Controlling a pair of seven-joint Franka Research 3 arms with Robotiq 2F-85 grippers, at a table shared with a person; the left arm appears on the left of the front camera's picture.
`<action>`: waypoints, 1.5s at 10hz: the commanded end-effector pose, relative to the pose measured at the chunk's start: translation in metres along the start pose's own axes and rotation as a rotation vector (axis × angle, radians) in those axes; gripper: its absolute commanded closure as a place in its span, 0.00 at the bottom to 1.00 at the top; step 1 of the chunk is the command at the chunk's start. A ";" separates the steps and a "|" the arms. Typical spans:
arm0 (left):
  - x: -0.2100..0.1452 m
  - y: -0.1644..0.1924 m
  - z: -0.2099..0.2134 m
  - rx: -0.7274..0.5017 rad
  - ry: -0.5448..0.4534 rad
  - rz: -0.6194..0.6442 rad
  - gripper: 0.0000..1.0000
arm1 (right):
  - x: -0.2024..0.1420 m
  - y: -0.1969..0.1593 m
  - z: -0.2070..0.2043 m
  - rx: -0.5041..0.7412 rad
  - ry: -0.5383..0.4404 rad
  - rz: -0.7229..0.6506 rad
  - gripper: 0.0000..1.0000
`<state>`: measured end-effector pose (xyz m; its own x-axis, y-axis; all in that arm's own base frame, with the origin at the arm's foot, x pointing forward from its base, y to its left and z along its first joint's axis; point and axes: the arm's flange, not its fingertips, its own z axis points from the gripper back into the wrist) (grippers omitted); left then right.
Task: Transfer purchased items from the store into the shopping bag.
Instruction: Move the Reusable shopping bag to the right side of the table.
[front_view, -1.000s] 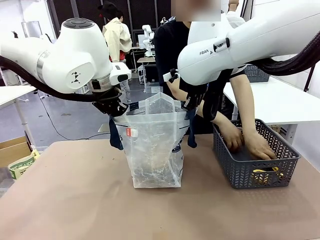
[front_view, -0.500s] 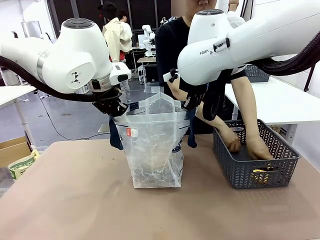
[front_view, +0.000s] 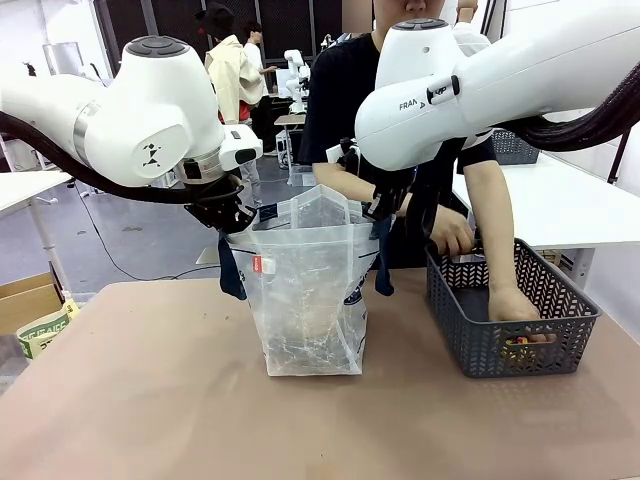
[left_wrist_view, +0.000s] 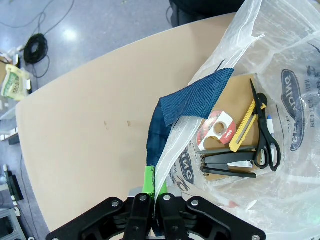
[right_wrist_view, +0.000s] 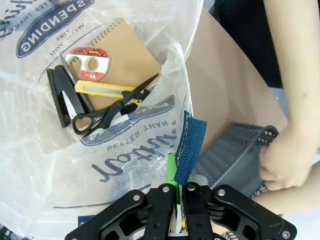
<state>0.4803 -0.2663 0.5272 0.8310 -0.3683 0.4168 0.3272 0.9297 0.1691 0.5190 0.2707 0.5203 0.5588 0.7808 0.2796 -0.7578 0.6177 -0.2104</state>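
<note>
The translucent shopping bag (front_view: 305, 290) stands upright mid-table, held wide at its mouth. My left gripper (front_view: 228, 218) is shut on its left rim beside the navy strap (left_wrist_view: 192, 97). My right gripper (front_view: 383, 205) is shut on the right rim and strap (right_wrist_view: 189, 145). At the bag's bottom lie a tan notebook (left_wrist_view: 235, 95), a red-and-white tape roll (left_wrist_view: 216, 129), a yellow cutter (left_wrist_view: 245, 125), black scissors (left_wrist_view: 265, 135) and a black stapler (left_wrist_view: 227, 162). At the right stands the store, a dark grey mesh basket (front_view: 470, 340). One of the person's hands (front_view: 515, 305) reaches inside it, near a small yellow piece (front_view: 520, 342).
The person stands behind the bag and basket, the other hand (front_view: 452, 235) above the basket's far rim. Bare tan tabletop (front_view: 150, 400) lies in front and to the left. A white table (front_view: 560, 200) is behind the basket.
One of the person's hands has risen out of the basket to its far rim, and the other has slid toward the near right corner. Both arms and the bag have stayed still.
</note>
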 end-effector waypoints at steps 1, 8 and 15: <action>0.000 0.002 0.001 0.004 -0.003 0.000 1.00 | -0.001 -0.001 0.001 -0.001 0.000 0.000 1.00; 0.000 0.002 0.001 0.004 -0.003 0.000 1.00 | -0.001 -0.001 0.001 -0.001 0.000 0.000 1.00; 0.000 0.002 0.001 0.004 -0.003 0.000 1.00 | -0.001 -0.001 0.001 -0.001 0.000 0.000 1.00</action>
<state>0.4803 -0.2662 0.5272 0.8311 -0.3683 0.4168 0.3272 0.9297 0.1691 0.5190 0.2707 0.5203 0.5587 0.7808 0.2796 -0.7578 0.6177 -0.2104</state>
